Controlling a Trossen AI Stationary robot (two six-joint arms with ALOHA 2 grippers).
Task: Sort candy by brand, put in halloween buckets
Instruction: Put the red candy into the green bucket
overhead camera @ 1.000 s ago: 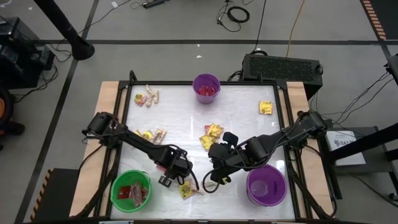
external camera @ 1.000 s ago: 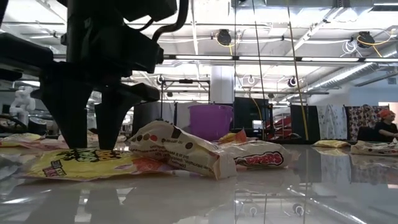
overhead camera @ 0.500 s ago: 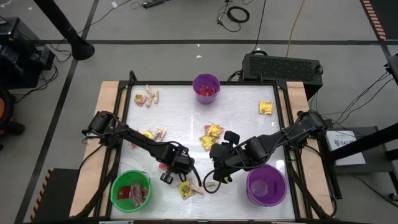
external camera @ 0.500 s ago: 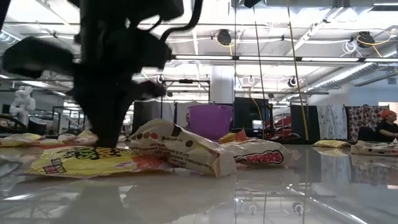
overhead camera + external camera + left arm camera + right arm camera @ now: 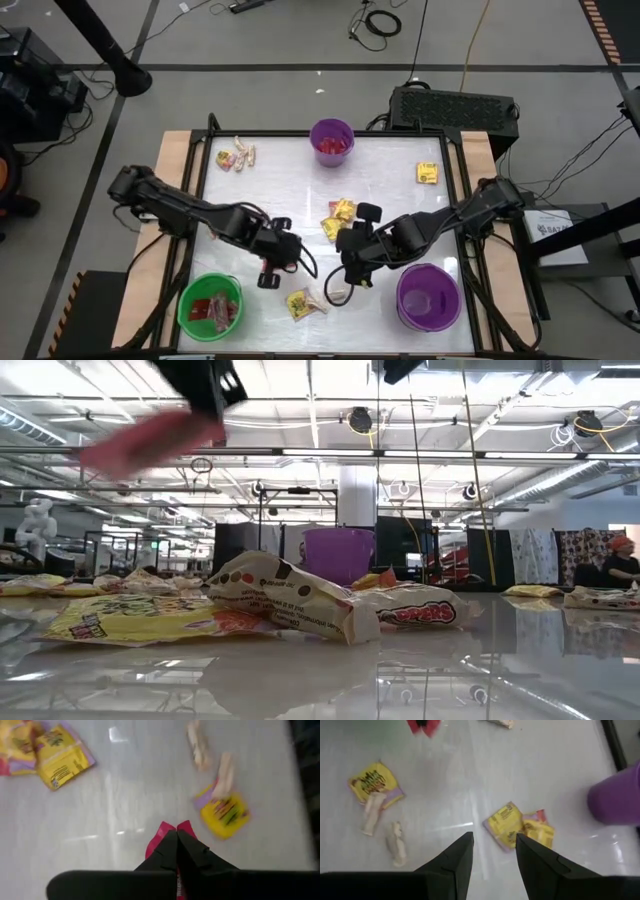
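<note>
Left hand (image 5: 176, 840) had lifted off the desk (image 5: 400, 170) clamped on a red packet (image 5: 161, 834), leaving the yellow packet (image 5: 298, 304) behind just beside the green bucket (image 5: 210, 305), so I judged that bucket next; right hand (image 5: 493, 851) hung open nearby.

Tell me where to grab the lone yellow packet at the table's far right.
Come straight down on the yellow packet and pinch across one edge. It lies flat and alone, so probably no side offers a lip.
</note>
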